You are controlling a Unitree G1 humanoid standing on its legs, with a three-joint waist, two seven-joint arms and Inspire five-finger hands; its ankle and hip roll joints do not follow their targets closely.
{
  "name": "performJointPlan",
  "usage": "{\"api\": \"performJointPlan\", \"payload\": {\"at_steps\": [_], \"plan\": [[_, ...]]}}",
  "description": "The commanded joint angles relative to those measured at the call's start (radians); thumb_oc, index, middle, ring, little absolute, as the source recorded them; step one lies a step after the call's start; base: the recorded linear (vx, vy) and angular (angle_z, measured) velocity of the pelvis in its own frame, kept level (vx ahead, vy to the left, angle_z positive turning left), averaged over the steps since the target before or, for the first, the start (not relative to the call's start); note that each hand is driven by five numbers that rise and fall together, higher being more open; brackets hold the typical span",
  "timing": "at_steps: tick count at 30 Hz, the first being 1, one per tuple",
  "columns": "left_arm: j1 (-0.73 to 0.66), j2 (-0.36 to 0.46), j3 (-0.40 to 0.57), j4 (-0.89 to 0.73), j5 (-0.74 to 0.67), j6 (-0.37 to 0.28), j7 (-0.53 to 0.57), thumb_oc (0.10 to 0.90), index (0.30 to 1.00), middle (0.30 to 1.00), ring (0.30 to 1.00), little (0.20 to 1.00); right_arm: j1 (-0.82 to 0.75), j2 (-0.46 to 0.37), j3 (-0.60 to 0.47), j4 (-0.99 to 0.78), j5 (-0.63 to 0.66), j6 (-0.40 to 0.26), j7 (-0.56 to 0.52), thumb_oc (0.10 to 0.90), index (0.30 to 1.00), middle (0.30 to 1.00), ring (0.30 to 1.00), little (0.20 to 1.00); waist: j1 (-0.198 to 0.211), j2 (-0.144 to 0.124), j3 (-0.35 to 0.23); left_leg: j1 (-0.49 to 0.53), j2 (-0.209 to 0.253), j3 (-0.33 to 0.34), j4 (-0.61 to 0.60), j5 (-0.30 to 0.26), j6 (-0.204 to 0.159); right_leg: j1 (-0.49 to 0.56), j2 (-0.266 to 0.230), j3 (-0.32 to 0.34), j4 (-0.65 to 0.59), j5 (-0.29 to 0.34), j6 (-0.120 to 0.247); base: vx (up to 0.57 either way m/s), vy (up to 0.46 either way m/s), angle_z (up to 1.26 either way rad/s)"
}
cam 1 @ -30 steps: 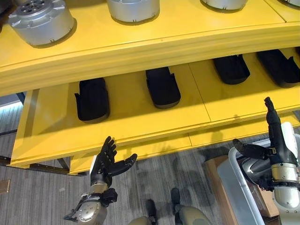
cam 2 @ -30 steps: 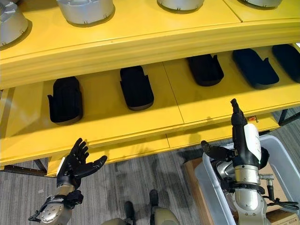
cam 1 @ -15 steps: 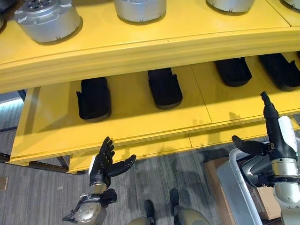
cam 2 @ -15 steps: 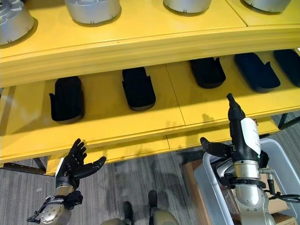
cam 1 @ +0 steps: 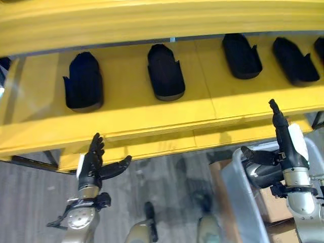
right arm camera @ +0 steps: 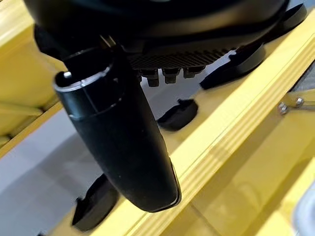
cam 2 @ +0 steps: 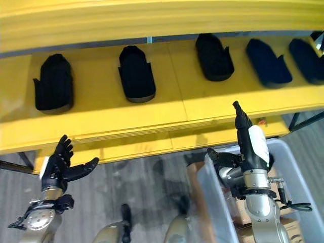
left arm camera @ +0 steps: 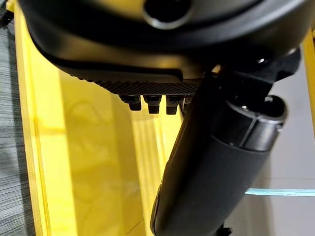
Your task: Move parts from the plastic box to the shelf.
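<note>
Both empty, open hands, left hand (cam 1: 94, 163) and right hand (cam 1: 281, 146), stay at about the same height in front of the shelf (cam 1: 152, 119).

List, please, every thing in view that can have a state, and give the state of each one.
left hand: open, fingers straight, holding nothing, in front of the shelf edge.
right hand: open, fingers pointing up, holding nothing, above the plastic box.
plastic box: open on top, on the floor; contents unclear.
shelf: loaded, black parts lying flat in a row.
</note>
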Motion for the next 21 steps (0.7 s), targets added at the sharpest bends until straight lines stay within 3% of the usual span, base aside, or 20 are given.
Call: {"api": "performJointPlan", "payload": {"at_steps": [1, 2, 6, 18, 21], "plan": [[-0.019, 0.022, 0.036, -0.132, 0.035, -0.098, -0.004, 0.9, 1.0, 1.0, 1.0, 1.0, -0.068, -0.067, -0.1, -0.092, -0.01, -0.077, -0.047, 0.9, 1.0, 1.0, 1.0, 1.0, -0.016, -0.006, -0.07, 0.016, 0.042, -0.019, 0.072, -0.077, -0.002, -0.003, 0.025, -0.057, 0.025, -0.005, -0.021, 0.01, -0.229, -0.18], [-0.02, 0.021, 0.029, -0.133, 0.033, -0.092, -0.013, 0.9, 1.0, 1.0, 1.0, 1.0, -0.074, -0.079, -0.112, -0.098, -0.003, -0.079, -0.047, 0.9, 1.0, 1.0, 1.0, 1.0, -0.019, -0.004, -0.064, 0.016, 0.068, -0.023, 0.061, -0.06, -0.017, -0.008, 0.046, -0.069, 0.039, -0.03, -0.031, -0.01, -0.217, -0.17], [-0.028, 0.02, 0.014, -0.143, 0.018, -0.088, -0.018, 0.9, 1.0, 1.0, 1.0, 1.0, -0.114, -0.12, -0.125, -0.111, -0.007, -0.084, -0.073, 0.9, 1.0, 1.0, 1.0, 1.0, -0.022, 0.013, -0.037, 0.011, 0.101, -0.021, 0.053, -0.044, -0.03, -0.049, 0.072, -0.085, 0.11, -0.074, -0.05, -0.03, -0.158, 0.0], [-0.055, 0.027, -0.013, -0.162, 0.013, -0.094, -0.016, 0.9, 1.0, 1.0, 1.0, 1.0, -0.249, -0.211, -0.104, -0.132, -0.045, -0.091, -0.112, 0.9, 1.0, 1.0, 1.0, 1.0, -0.02, 0.042, 0.008, -0.019, 0.119, -0.012, 0.077, -0.048, -0.033, -0.142, 0.1, -0.069, 0.211, -0.115, -0.073, -0.02, -0.048, -0.01], [-0.061, 0.044, -0.019, -0.183, 0.002, -0.11, -0.006, 0.9, 1.0, 1.0, 1.0, 1.0, -0.324, -0.297, -0.074, -0.113, -0.049, -0.091, -0.113, 0.9, 1.0, 1.0, 1.0, 1.0, -0.01, 0.043, 0.03, -0.045, 0.121, -0.014, 0.115, -0.065, -0.033, -0.174, 0.103, -0.06, 0.249, -0.126, -0.082, -0.05, -0.035, 0.0]]}}
